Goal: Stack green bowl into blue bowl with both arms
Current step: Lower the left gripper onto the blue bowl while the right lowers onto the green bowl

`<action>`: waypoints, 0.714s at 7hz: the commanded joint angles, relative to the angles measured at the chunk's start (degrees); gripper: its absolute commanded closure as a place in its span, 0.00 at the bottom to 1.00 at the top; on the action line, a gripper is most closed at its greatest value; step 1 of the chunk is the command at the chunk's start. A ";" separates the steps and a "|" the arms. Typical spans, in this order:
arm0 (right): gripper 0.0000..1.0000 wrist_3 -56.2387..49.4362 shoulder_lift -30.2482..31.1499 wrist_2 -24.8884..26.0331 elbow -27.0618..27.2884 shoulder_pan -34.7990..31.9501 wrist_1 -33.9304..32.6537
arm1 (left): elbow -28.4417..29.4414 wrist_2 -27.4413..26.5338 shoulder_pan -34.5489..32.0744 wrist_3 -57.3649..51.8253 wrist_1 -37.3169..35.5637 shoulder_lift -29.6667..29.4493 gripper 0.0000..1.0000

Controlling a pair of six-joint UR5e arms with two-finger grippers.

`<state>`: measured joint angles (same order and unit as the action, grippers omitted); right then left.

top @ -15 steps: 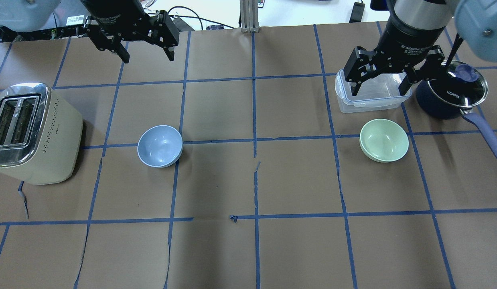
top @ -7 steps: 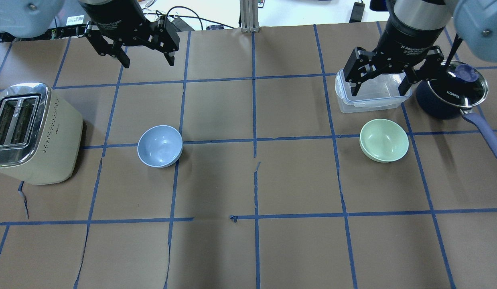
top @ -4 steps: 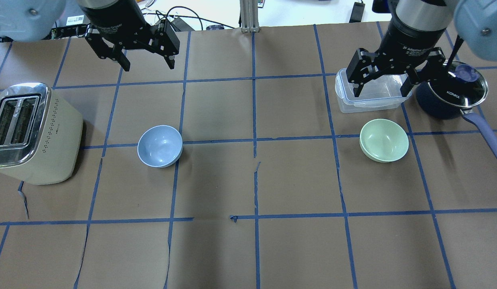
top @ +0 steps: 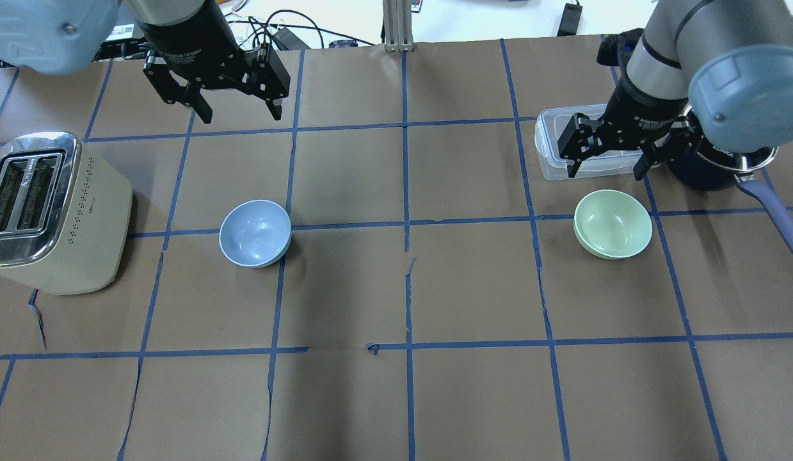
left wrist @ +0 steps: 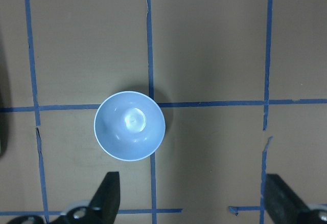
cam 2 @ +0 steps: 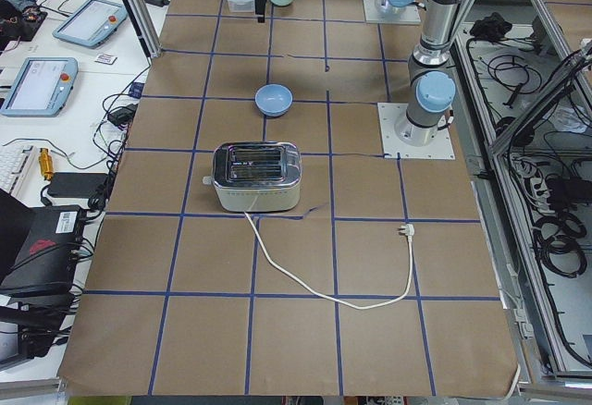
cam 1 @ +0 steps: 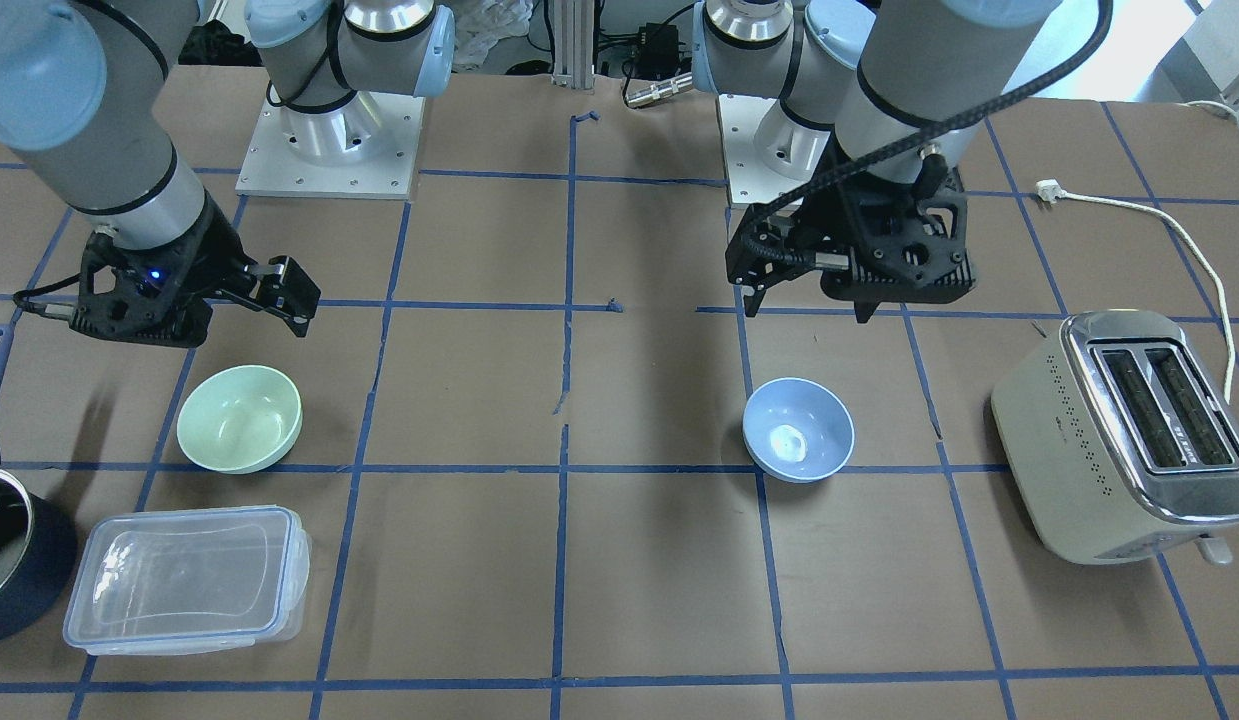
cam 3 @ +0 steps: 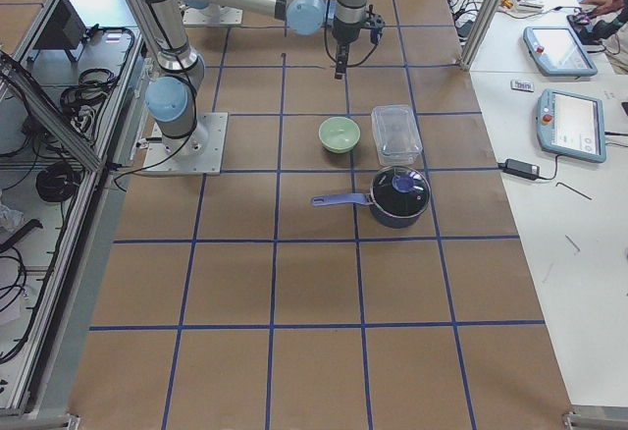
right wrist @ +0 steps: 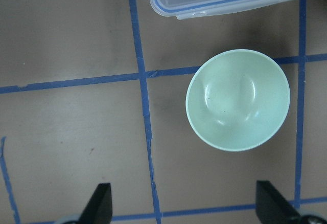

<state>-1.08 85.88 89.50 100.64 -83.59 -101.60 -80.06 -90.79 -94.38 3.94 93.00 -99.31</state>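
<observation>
The green bowl point(top: 612, 224) stands upright on the right half of the table; it also shows in the front view point(cam 1: 239, 418) and the right wrist view point(right wrist: 237, 99). The blue bowl point(top: 255, 233) stands upright on the left half, seen too in the front view point(cam 1: 798, 429) and the left wrist view point(left wrist: 130, 125). My right gripper point(top: 605, 173) is open and empty, hovering high above the green bowl. My left gripper point(top: 241, 115) is open and empty, high above the blue bowl. Neither gripper touches a bowl.
A clear plastic container point(top: 550, 150) sits right behind the green bowl. A dark navy pot point(top: 694, 174) with a long handle stands to its right. A cream toaster point(top: 50, 211) stands left of the blue bowl.
My right gripper has come down and forward toward the green bowl. My left gripper has shifted slightly toward the blue bowl. Both stay open; the bowls have not moved.
</observation>
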 commanded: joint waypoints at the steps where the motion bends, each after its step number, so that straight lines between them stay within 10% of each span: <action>1: 0.00 -3.30 -2.98 -0.03 7.62 1.67 -12.87 | -11.80 0.00 1.04 -1.21 -11.69 -1.85 0.00; 5: 0.00 -3.58 -10.99 -0.03 8.17 1.67 -19.32 | -20.39 0.09 3.24 -2.71 -20.84 -11.58 0.00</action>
<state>-4.53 76.48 89.38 108.68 -81.93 -119.77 -99.57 -90.77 -91.33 1.15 73.04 -107.74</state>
